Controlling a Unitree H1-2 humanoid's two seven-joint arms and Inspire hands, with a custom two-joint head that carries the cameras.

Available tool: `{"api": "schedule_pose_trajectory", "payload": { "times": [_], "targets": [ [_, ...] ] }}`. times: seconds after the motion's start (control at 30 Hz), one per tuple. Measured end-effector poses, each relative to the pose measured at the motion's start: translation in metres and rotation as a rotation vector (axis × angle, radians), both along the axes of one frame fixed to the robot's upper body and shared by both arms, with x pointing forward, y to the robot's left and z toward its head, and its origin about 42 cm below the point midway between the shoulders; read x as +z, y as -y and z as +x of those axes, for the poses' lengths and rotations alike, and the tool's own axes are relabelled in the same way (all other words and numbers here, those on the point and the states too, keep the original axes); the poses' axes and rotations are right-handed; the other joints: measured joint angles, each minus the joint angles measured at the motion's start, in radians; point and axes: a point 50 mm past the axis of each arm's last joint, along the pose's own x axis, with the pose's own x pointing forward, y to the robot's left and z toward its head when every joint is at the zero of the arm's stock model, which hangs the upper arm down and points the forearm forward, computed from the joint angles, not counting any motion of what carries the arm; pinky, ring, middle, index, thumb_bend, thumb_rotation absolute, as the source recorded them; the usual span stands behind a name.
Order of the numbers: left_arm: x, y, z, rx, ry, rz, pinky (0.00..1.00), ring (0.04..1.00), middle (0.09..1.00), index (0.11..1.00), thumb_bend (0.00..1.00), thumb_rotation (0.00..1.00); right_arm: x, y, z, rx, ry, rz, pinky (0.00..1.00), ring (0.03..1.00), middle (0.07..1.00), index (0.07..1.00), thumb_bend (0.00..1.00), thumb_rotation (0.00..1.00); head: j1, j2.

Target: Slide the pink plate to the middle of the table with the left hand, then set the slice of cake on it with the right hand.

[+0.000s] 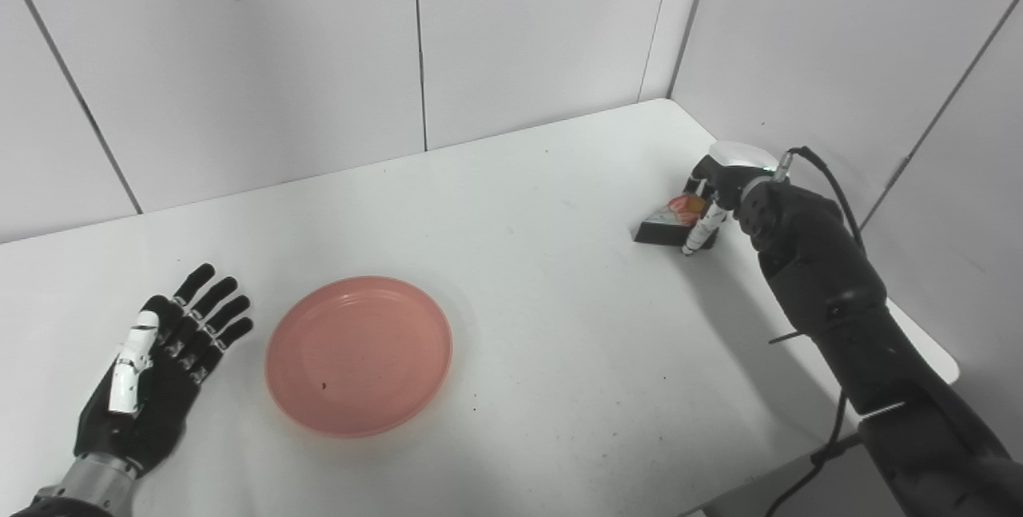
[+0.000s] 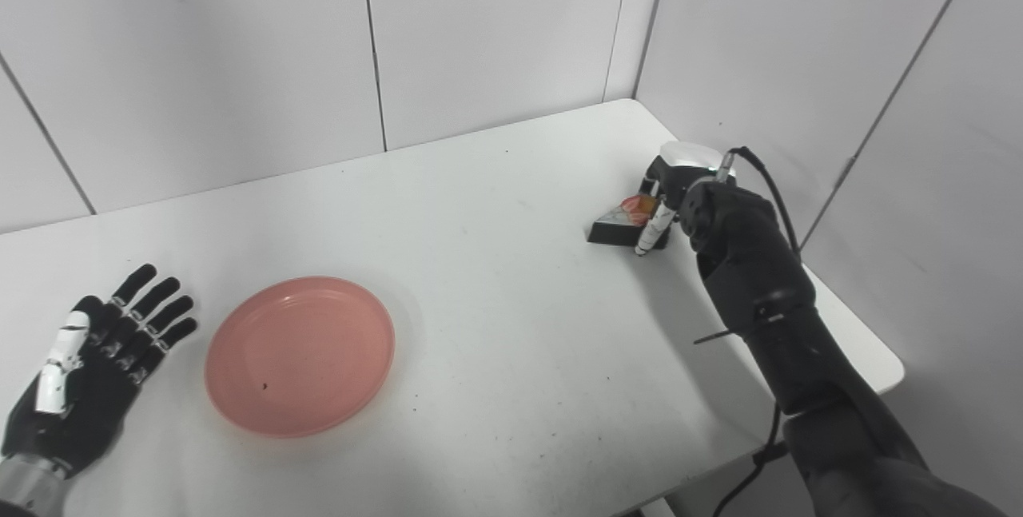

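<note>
The right hand [image 1: 723, 181] is reached out to the far right corner of the table, curled over the slice of cake [image 1: 671, 221]. Its fingers wrap the far side of the cake and a white-tipped thumb comes down along the near side, so it appears to be clamped on the cake, though the contact behind the slice is hidden. The cake still sits on the tabletop; nothing shows it lifted.

Largest in view is the white table [image 1: 559, 325], which fills most of the scene. It is matte, with a few small dark specks near the front edge, and its rounded corner lies at the right. Plain pale grey wall panels enclose it at the back and on the right, meeting at a corner just behind the cake.

Next in size is the pink plate [image 1: 359, 355], round, shallow and empty, lying flat left of the table's centre, well apart from the cake.

The left hand [image 1: 156, 373] rests flat on the table just beside the plate's left rim, fingers spread and holding nothing.

Smallest is the cake, a dark wedge with a pale top and an orange-red patch.

By the look of it, the plate slide is yet to be done. Carrying the cake to the plate is still to come.
</note>
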Motion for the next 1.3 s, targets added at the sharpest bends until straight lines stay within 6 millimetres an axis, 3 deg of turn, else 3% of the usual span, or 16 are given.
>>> {"api": "schedule_pose_trajectory", "payload": {
  "times": [0.37,0.67,0.77,0.97,1.07,1.27,1.3],
  "targets": [
    [0.0,0.001,0.0,0.0,0.0,-0.001,0.89,0.895,0.915,0.914,0.46,0.93,0.005,-0.015,0.002,0.06,0.054,0.013,0.36,0.439,0.451,0.536,0.52,0.0,0.003,0.0],
    [0.0,0.001,0.0,0.001,0.0,-0.002,0.9,0.908,0.928,0.929,0.46,0.95,0.023,-0.028,-0.001,0.106,0.119,0.005,0.37,0.439,0.461,0.53,0.52,0.0,0.025,-0.002],
    [0.0,0.002,0.0,0.001,0.0,-0.002,0.9,0.907,0.929,0.929,0.45,0.96,0.034,-0.035,-0.004,0.132,0.149,0.011,0.37,0.434,0.453,0.537,0.52,0.0,0.063,-0.006],
    [0.0,0.009,-0.003,0.005,0.001,-0.002,0.93,0.933,0.952,0.954,0.44,0.99,0.053,-0.064,-0.009,0.22,0.186,0.016,0.39,0.454,0.466,0.521,0.52,0.0,0.1,-0.009],
    [0.001,0.016,-0.005,0.01,0.003,0.0,0.93,0.934,0.95,0.958,0.41,1.0,0.063,-0.078,-0.008,0.27,0.196,0.022,0.37,0.439,0.456,0.534,0.52,0.0,0.162,-0.015],
    [0.005,0.044,-0.012,0.016,-0.024,0.004,0.95,0.942,0.955,0.967,0.37,1.0,0.089,-0.129,-0.003,0.434,0.241,0.029,0.33,0.404,0.441,0.543,0.52,0.0,0.233,-0.018],
    [0.006,0.048,-0.014,0.016,-0.029,0.003,0.96,0.948,0.959,0.971,0.36,1.0,0.091,-0.138,-0.001,0.462,0.238,0.04,0.33,0.4,0.439,0.544,0.52,0.0,0.273,-0.02]
  ]
}}
